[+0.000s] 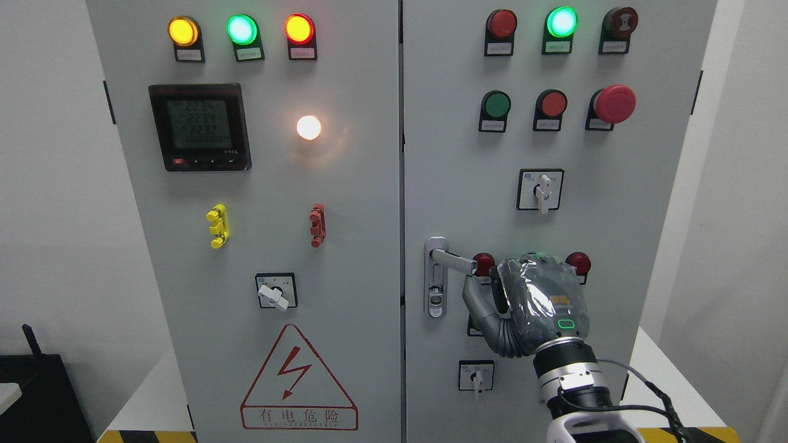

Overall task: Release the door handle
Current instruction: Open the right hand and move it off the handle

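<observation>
Grey and wrapped in clear film, the right hand (pixel 529 301) rises from the lower right on a black-and-white wrist, its back turned to the camera. Its thumb (pixel 477 301) curves up on the left toward the tip of the door handle (pixel 452 258), and the fingers are curled over in front of the door; whether they touch the lever or sit just clear of it is hard to tell from this angle, and nothing seems to be gripped. The handle is a silver lever pointing right from a tall metal plate at the left edge of the right cabinet door (pixel 646 203), close to level, with a keyhole below it. A red button (pixel 484 263) peeks out just beyond the lever's end, and another red button (pixel 578 263) shows at the hand's right. Lower on that door is a small rotary switch (pixel 476 375). On the left door (pixel 363 295) are a red warning triangle (pixel 298 381), a digital meter (pixel 200 127) and a glowing white lamp (pixel 308 127). Along the top of both doors sit yellow, green and red indicator lights.
</observation>
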Motion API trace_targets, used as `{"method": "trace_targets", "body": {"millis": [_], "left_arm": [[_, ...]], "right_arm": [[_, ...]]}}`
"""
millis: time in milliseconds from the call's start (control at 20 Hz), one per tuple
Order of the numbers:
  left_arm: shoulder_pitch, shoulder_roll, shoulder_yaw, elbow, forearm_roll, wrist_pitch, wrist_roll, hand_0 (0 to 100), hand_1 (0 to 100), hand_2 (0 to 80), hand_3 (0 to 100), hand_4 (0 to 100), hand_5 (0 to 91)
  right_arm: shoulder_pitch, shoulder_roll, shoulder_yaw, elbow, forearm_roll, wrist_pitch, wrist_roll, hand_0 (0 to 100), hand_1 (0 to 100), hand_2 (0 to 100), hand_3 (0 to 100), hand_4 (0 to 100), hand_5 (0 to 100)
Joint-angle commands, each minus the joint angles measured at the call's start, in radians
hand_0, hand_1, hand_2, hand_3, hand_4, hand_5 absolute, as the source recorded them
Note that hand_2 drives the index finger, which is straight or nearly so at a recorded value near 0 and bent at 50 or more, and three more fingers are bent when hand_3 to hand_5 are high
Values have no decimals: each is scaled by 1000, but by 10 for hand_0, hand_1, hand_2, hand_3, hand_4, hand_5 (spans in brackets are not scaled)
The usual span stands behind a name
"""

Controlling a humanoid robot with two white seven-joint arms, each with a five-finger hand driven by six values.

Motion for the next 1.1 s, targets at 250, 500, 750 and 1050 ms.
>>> {"method": "trace_targets", "body": {"millis": [250, 500, 750, 1050], "left_arm": [[0, 0, 18, -1, 0, 0, 0, 120, 389, 0, 0, 0, 0], [0, 0, 18, 1, 0, 0, 0, 120, 389, 0, 0, 0, 0], [0, 0, 18, -1, 0, 0, 0, 120, 389, 0, 0, 0, 0], [0, 0, 18, -1, 0, 0, 0, 120, 389, 0, 0, 0, 0]], "right_arm": [[10, -2, -1, -11, -3, -4, 1, 667, 59, 972, 1000, 1000, 1000], [52, -11, 1, -39, -5, -21, -4, 672, 59, 967, 1000, 1000, 1000], [172, -72, -15, -138, -6, -113, -54, 665, 84, 925, 1000, 1000, 1000], [312, -112, -79, -231, -9, -122, -279, 620, 222, 229, 499, 409, 458]]}}
